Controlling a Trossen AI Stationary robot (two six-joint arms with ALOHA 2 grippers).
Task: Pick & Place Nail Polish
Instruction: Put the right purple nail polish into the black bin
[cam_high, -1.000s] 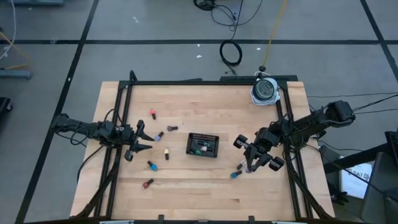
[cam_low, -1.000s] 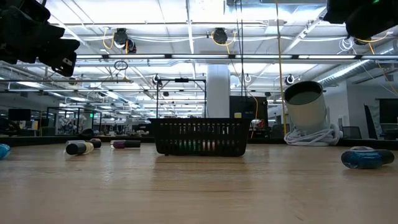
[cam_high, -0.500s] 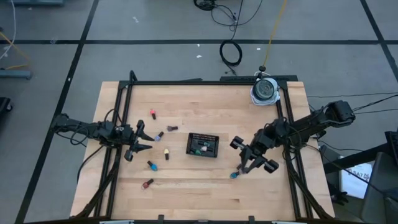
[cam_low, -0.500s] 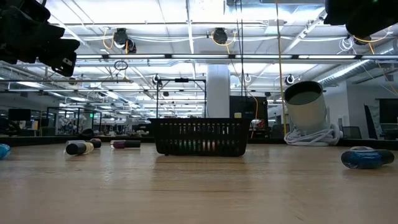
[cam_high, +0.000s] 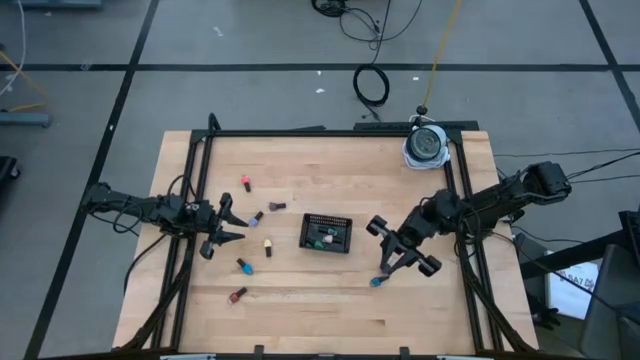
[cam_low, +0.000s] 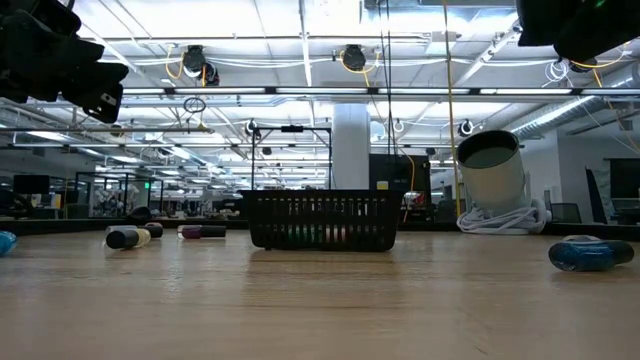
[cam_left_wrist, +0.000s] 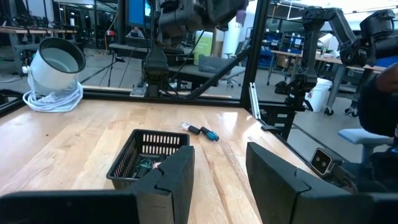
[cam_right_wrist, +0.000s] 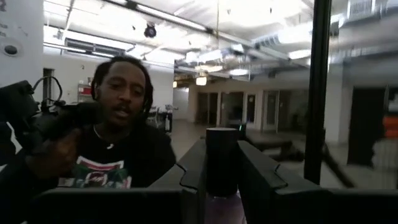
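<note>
My right gripper (cam_high: 392, 262) hovers right of the black mesh tray (cam_high: 327, 232) and is shut on a nail polish bottle with a dark cap (cam_right_wrist: 222, 158) and a purple body. My left gripper (cam_high: 232, 226) is open and empty at the table's left, its fingers (cam_left_wrist: 177, 177) pointing at the tray (cam_left_wrist: 148, 155). Several bottles lie on the wood: red (cam_high: 245, 183), purple (cam_high: 257, 217), yellow (cam_high: 268, 245), blue (cam_high: 241, 265), red (cam_high: 237, 295) and teal (cam_high: 377, 281). A few more lie inside the tray. My right gripper pinches the bottle between its two fingers (cam_right_wrist: 193, 171). The dark cap (cam_right_wrist: 222, 143) stands out between the fingertips, pointing along them, and the purple body (cam_right_wrist: 221, 208) sits farther back. No table shows below it in the wrist view, so the bottle is lifted clear.
A white round lamp with a coiled cord (cam_high: 427, 145) stands at the table's far right corner, also seen in the low view (cam_low: 492, 175). A black frame rail (cam_high: 455, 200) runs along the table's sides. A person (cam_right_wrist: 118, 124) is beyond the table.
My right gripper has moved toward the table's left, closer to the tray. The left arm and the bottles on the table have kept still.
</note>
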